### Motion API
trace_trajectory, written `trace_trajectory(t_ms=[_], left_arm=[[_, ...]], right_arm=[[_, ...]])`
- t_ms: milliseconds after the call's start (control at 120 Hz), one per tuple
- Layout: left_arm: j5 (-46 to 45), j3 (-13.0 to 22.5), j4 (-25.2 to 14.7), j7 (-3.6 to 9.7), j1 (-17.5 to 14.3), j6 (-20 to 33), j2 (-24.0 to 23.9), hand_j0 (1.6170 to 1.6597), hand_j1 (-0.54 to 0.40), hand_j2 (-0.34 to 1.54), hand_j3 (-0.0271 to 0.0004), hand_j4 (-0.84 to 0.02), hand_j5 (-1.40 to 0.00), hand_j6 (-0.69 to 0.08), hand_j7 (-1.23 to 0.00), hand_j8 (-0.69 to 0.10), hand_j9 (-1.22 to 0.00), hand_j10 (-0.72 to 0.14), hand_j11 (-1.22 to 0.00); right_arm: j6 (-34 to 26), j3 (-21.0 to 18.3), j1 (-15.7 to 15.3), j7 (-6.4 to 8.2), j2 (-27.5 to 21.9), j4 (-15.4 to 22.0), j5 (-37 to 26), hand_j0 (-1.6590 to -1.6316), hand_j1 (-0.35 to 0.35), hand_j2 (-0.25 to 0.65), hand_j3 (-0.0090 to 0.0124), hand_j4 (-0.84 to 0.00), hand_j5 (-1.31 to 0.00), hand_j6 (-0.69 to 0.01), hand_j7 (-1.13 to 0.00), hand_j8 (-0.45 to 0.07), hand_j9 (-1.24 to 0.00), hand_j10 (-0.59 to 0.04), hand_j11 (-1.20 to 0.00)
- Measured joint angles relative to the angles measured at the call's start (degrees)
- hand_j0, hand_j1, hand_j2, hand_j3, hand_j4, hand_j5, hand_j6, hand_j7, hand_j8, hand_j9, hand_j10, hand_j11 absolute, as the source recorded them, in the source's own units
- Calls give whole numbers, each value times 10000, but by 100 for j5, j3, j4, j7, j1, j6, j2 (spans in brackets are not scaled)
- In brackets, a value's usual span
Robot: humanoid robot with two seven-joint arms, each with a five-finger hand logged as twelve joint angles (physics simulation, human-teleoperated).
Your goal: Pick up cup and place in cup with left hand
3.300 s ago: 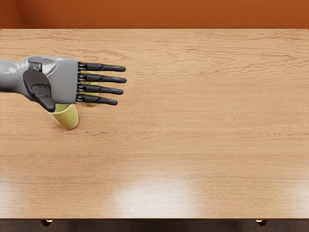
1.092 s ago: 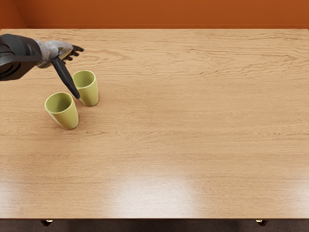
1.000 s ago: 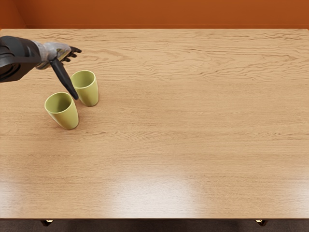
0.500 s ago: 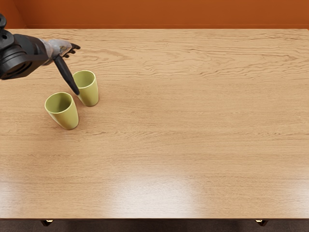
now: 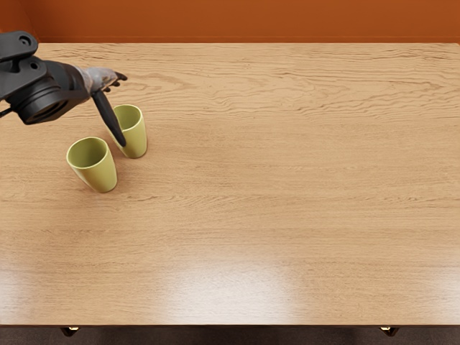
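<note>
1. Yellow-green in colour, the lower cup [image 5: 103,175] stands on the tabletop [image 5: 287,180] in the left part of the frame, its open rim facing up and its inside partly visible.
2. A matching upper cup [image 5: 136,135] stands just beside it, a little higher in the frame and further right, also with its mouth up; the two are separate, neither one inside the other.
3. The left arm [image 5: 50,92] comes in from the left edge, at the upper left of the frame, dark and jointed.
4. At its end is the left robot hand [image 5: 99,79], pale on the back, above and left of the upper cup in the frame. It is open, with nothing in its grasp.
5. Its dark thumb [image 5: 109,119] slants down and right, covering part of the upper cup; whether it touches the cup, I cannot tell. The other fingers [image 5: 119,76] point right, partly hidden.
6. Pale wood grain runs across the tabletop, with a bright sheen at the bottom centre.
7. An orange wall [image 5: 237,20] fills the top of the frame.
</note>
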Motion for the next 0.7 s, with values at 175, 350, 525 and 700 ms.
trace_trajectory(t_ms=[175,350,525,700], left_arm=[[59,0,105,0,107,0,-153,16581,3491,11,0,-28,-5,-38,-3,-35,-1,-24,0],[170,-2,284,0,156,0,-236,16581,3491,11,0,-27,-4,-37,-3,-34,-1,-23,0],[325,-4,461,0,203,0,-384,16581,3491,12,0,-28,-5,-39,-3,-36,-2,-24,-1],[354,0,519,0,238,-1,-400,16581,3338,38,0,-158,-175,-169,-173,-166,-171,-155,-170]], right_arm=[[0,-1,0,8,0,0,0,-16581,-3139,-59,0,-295,-381,-296,-381,-295,-381,-294,-381],[0,-3,0,10,0,0,0,-16581,-3139,-59,0,-295,-381,-295,-381,-295,-381,-294,-381],[0,-1,0,10,0,0,0,-16581,-3139,-59,0,-295,-381,-295,-381,-295,-381,-294,-381],[0,0,0,12,0,0,0,-16581,-3139,-59,0,-295,-381,-296,-381,-295,-381,-294,-381]])
